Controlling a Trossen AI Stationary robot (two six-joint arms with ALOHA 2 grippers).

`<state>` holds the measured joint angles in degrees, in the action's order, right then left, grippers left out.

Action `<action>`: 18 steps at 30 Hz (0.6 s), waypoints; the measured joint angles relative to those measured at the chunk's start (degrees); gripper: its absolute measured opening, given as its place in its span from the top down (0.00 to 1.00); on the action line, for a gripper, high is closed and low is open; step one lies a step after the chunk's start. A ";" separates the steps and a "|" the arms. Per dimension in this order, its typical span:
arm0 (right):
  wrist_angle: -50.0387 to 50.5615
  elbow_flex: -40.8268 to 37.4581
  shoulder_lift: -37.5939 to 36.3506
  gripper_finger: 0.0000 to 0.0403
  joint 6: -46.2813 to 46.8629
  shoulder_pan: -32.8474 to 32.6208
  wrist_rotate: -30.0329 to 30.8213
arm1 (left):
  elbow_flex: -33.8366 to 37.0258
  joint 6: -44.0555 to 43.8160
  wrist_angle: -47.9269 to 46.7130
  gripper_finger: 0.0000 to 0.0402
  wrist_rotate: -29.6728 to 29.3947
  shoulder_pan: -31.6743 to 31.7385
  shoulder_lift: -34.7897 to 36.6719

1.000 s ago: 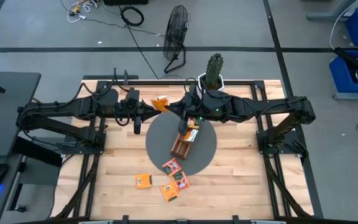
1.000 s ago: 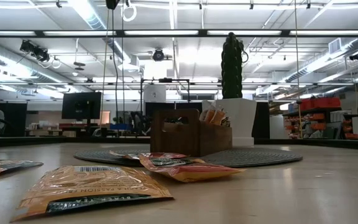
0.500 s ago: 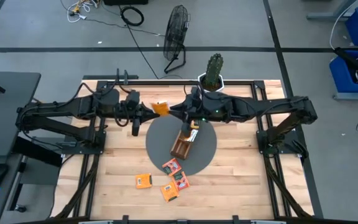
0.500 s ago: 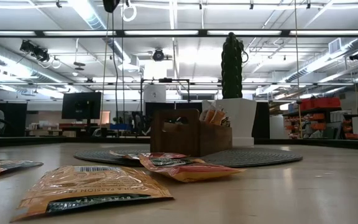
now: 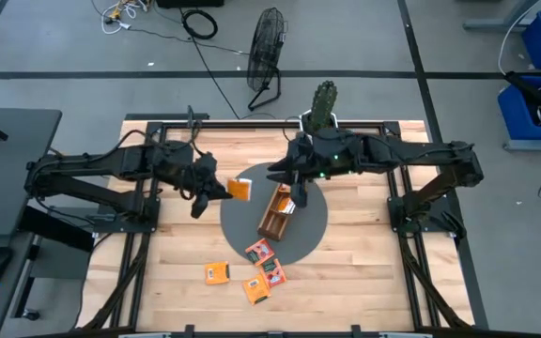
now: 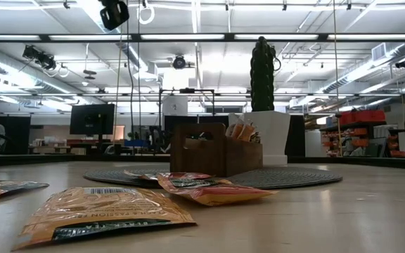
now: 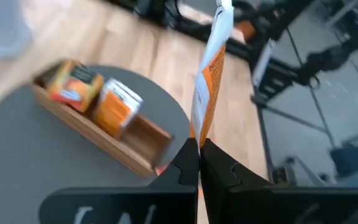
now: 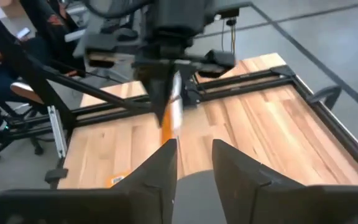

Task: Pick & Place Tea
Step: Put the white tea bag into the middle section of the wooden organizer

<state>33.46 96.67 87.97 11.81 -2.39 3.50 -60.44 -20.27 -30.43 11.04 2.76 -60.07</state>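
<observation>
The wooden tray point(image 5: 276, 212) on the round grey mat point(image 5: 310, 218) holds a few orange-and-white sachets point(image 7: 98, 99) in its far compartments, its near one bare. At the mat's ten o'clock the left gripper point(image 7: 199, 163) pinches an orange sachet point(image 5: 239, 190) edge-on, while the right gripper point(image 8: 193, 151), fingers spread and empty, hovers at twelve. Four loose sachets point(image 5: 252, 269) lie around six o'clock; the nearest reads "PASSION" point(image 6: 111, 209).

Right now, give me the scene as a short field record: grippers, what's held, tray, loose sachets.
left gripper: shut on an orange tea sachet, raised over the round grey mat's edge
right gripper: open, empty, above the mat by the wooden tray
tray: on the mat, some sachets standing in it
loose sachets: four on the table in front of the mat, one overlapping its edge
background: cactus in white pot
</observation>
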 joint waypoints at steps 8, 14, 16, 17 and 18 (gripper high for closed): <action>12.26 12.86 5.68 0.73 2.98 4.22 -11.11 | 0.04 0.45 -2.90 0.99 11.09 2.47 -3.97; 20.90 23.75 13.16 0.73 4.37 6.26 -19.99 | 0.05 1.47 -4.91 0.99 14.76 4.03 -6.47; 23.12 26.48 15.71 0.73 4.48 6.71 -23.24 | 0.09 1.73 -4.83 0.99 15.85 4.41 -7.19; 24.22 27.53 16.96 0.73 4.64 6.88 -24.55 | 0.06 1.89 -4.90 0.99 16.19 4.59 -7.30; 24.53 28.49 18.09 0.73 4.98 7.00 -25.94 | 0.06 2.32 -5.54 0.99 16.36 4.76 -7.30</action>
<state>57.99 125.16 106.07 16.79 4.61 -22.44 -60.38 -17.95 -35.97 27.39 7.52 -67.37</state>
